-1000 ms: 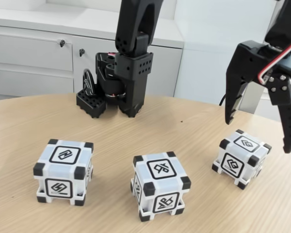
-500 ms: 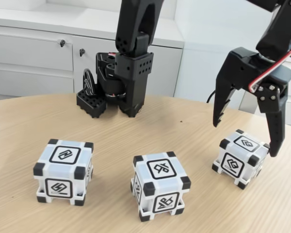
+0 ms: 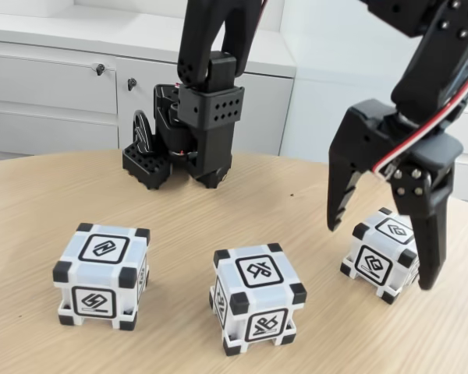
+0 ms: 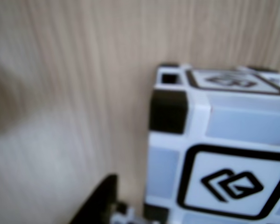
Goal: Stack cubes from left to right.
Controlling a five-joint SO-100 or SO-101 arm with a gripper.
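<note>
Three white cubes with black corners sit in a row on my wooden bench, well apart from one another, each flat on the surface and none stacked. In the fixed view the left cube and the middle cube stand near the front edge of the picture. The right cube sits a little farther back and is turned at an angle. Each face carries a black-framed square sign, and the signs differ from cube to cube.

My tool hangs over the right cube with its two black fingers spread wide. One finger points down on the left of that cube; the other covers its right edge. I cannot tell whether either finger touches the cube.

In the wrist view the right cube is seen close up and blurred, cut off at the right and bottom edges. A dark fingertip rises from the bottom edge just left of it.

Behind the cubes in the fixed view stands the black base of my arm, its upper part cut off by the top of the picture. Behind it runs a pale grey cabinet with small dark knobs. Its doors are closed, so its contents are hidden.
</note>
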